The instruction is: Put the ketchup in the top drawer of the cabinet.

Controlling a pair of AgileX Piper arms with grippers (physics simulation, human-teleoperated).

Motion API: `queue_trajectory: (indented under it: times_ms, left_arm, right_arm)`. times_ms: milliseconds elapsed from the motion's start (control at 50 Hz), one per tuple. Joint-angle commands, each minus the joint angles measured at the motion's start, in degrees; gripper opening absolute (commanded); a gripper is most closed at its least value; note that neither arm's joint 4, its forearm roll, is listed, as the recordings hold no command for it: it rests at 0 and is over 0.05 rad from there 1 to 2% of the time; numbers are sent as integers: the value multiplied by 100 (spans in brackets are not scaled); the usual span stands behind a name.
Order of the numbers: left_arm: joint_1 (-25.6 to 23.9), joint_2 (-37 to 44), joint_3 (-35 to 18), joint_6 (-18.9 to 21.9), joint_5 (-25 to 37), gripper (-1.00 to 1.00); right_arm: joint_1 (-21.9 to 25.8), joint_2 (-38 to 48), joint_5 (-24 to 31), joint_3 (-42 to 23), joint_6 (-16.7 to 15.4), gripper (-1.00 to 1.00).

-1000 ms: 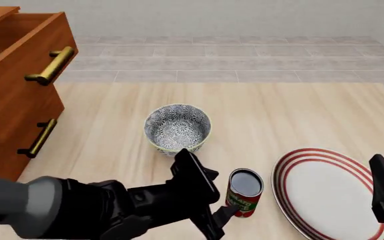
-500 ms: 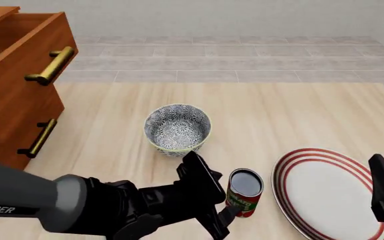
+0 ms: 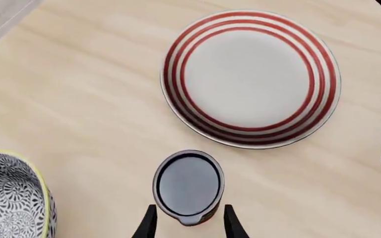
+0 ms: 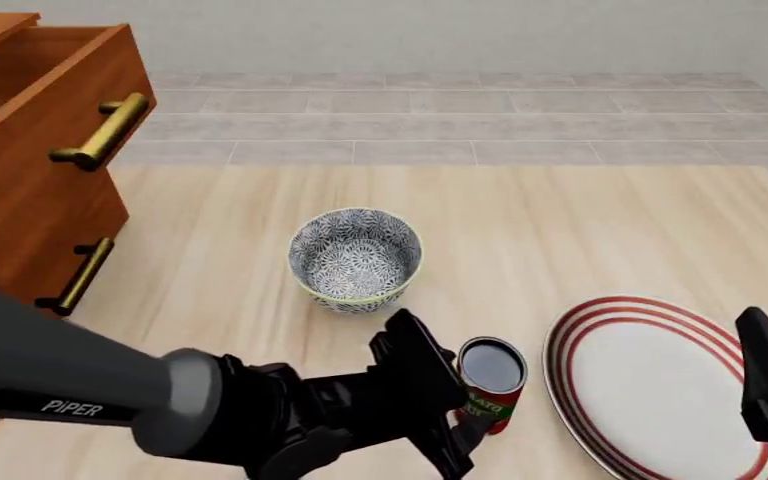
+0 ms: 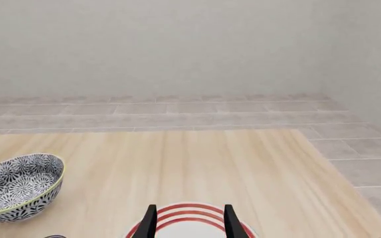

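Ketchup (image 4: 491, 384) is seen upright on the table (image 4: 558, 230), between the spread fingers of the left gripper (image 3: 187, 227) (contact cannot be told). Beside it lies the plate (image 4: 651, 385); beyond, the bowl (image 4: 355, 258). The drawer (image 4: 37, 90) is pulled open. The right gripper (image 5: 188, 223) is held parted, empty.

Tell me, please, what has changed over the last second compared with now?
The left gripper has advanced forward and right, so its open fingers now straddle the ketchup without closing on it. The ketchup, bowl, plate, top drawer and right gripper stayed put.
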Motion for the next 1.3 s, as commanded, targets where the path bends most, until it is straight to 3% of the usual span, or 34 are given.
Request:
queue_trajectory:
  times_ms: [20,480,880,900,1300]
  left_arm:
    - [29,242,-150,2,-36,100]
    - [45,444,-504,39,97,100]
    - [-9,427,-506,111,81,100]
    - [-6,406,-495,112,84,-100]
    - [16,-280,-195,100,166,-100]
  right_arm:
    - [-9,24,-14,1,58,100]
    - [0,55,-31,2,131,100]
    - [-9,47,-26,2,139,100]
    - [-5,51,-29,2,139,100]
    - [4,88,-49,3,113,100]
